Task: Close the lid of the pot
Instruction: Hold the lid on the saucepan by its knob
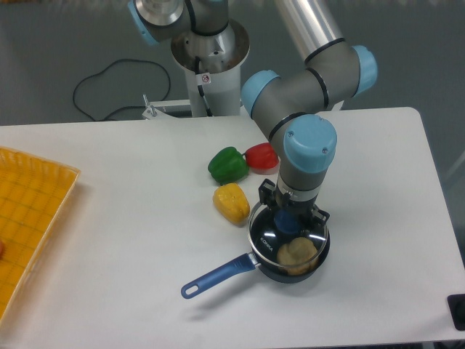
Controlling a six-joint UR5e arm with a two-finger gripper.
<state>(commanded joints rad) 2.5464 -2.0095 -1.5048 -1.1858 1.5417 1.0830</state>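
— What lies across the counter [109, 240], left to right?

— A yellow tray [29, 211] at nine o'clock; three peppers [231, 202] mid-counter; then the pot [289, 251] at four o'clock, blue handle toward eight.

— And the pot lid [270, 243]?

— It hangs just above the pot. My pincer [288, 219] holds its blue knob [285, 222].

— Which step?

— Seating, I judge. Next: spread the pincer, rise straight.

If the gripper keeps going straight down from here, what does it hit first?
The gripper points down at the lid over the pot; its blue knob is first, seemingly already between the fingers.
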